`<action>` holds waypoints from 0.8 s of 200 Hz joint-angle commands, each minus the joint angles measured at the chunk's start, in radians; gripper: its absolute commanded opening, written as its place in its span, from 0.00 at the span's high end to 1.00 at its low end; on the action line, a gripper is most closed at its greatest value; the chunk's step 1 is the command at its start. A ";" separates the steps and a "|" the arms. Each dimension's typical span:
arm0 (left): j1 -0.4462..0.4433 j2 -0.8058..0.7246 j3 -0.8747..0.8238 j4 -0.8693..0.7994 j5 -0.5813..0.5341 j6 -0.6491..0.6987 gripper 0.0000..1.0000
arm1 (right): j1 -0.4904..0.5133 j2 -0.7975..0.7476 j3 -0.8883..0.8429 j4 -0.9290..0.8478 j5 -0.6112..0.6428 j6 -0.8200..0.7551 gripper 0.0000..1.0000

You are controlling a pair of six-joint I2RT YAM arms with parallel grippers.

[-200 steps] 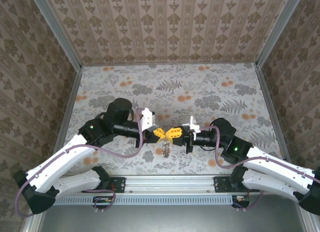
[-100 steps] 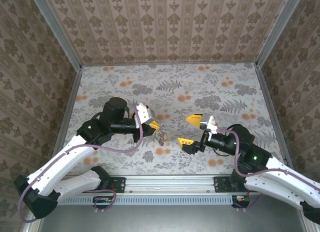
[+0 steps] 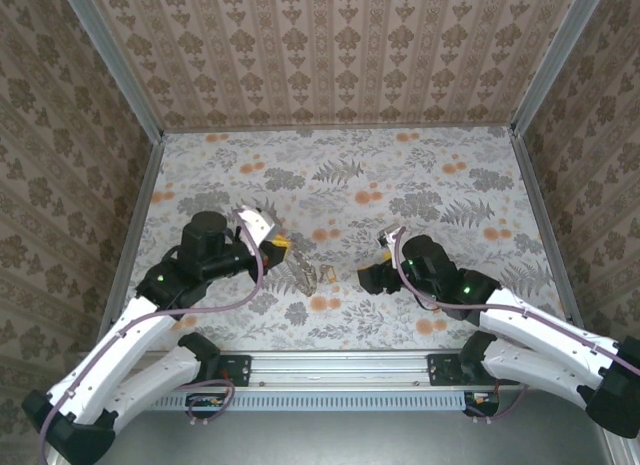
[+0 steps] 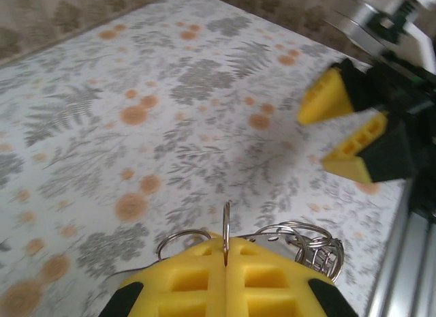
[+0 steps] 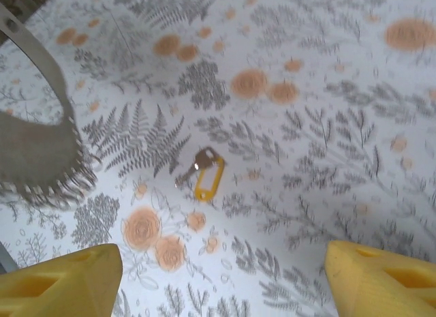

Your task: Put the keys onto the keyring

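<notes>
Your left jaws are clamped together on the keyring (image 4: 225, 221), a thin silvery wire ring standing on edge in the seam between the yellow pads (image 4: 184, 283). More bright wire loops are bunched just beside it at the pad tips, over the flower-printed counter (image 4: 102, 126). Your right jaws stand wide apart with nothing between them, well clear of the left ones. In their wrist view the keys (image 5: 203, 168) lie flat on the counter, where you can make out one small metal key joined to an oblong yellow tag.
</notes>
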State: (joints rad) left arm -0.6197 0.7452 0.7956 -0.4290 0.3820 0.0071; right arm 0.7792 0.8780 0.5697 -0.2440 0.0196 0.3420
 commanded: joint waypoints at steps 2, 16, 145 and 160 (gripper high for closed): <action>0.088 -0.021 -0.022 0.034 -0.063 -0.098 1.00 | 0.002 0.010 -0.045 -0.049 0.004 0.094 0.24; 0.139 -0.030 -0.040 0.042 -0.057 -0.128 1.00 | 0.001 0.094 -0.019 0.015 0.015 0.071 0.27; 0.192 -0.073 -0.067 0.060 0.004 -0.150 1.00 | 0.003 0.806 0.400 0.045 -0.113 -0.210 0.41; 0.192 -0.084 -0.071 0.059 0.003 -0.153 1.00 | 0.010 0.826 0.415 0.024 -0.114 -0.228 0.42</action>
State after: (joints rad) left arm -0.4366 0.6834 0.7322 -0.4084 0.3683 -0.1215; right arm 0.7799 1.6688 0.9432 -0.1619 -0.0746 0.1715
